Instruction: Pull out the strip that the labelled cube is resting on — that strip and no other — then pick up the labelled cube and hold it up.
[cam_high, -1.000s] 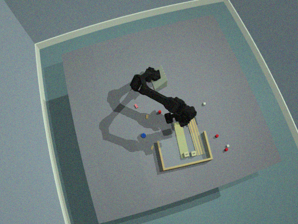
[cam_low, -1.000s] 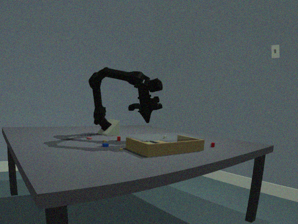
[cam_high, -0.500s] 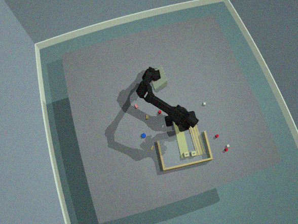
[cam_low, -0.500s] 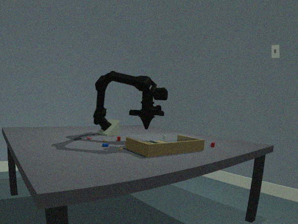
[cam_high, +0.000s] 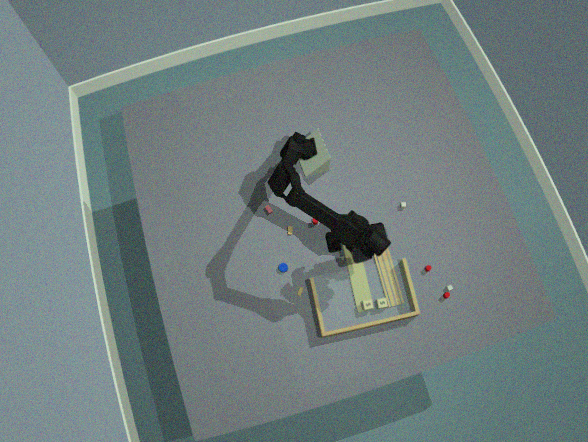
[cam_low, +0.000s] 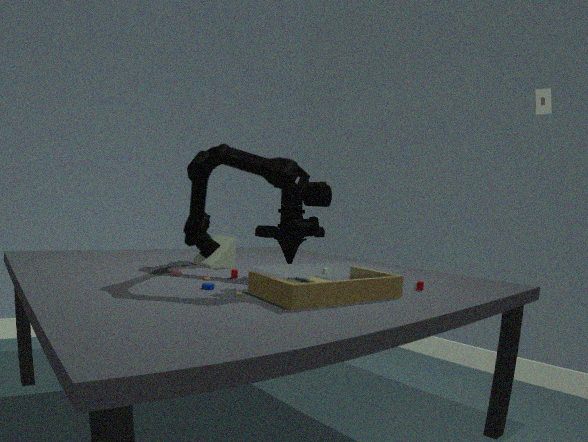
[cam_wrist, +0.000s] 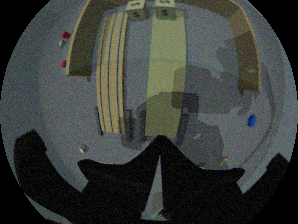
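A pale yellow-green strip (cam_high: 361, 282) (cam_wrist: 167, 75) lies flat, with a marked pale cube (cam_high: 367, 304) (cam_wrist: 165, 9) on its far end. A second marked cube (cam_high: 382, 302) (cam_wrist: 136, 10) is beside it, at the inner edge of the far end of a striped wooden strip (cam_high: 387, 275) (cam_wrist: 112, 75); what it rests on is unclear. Both cubes' marks look like an S, too small to read surely. My gripper (cam_low: 290, 261) (cam_wrist: 161, 139) is shut and empty, pointing down above the near end of the pale strip. The arm hides that end in the top view.
A low three-sided wooden wall (cam_high: 370, 324) (cam_low: 345, 295) (cam_wrist: 245, 55) surrounds the strips' far ends, open toward the arm. Dark guides (cam_wrist: 185, 122) flank the near ends. A blue disc (cam_high: 283, 267) (cam_low: 208, 286) (cam_wrist: 252, 120), red pieces (cam_high: 428, 268) and white cubes (cam_high: 403, 205) lie outside.
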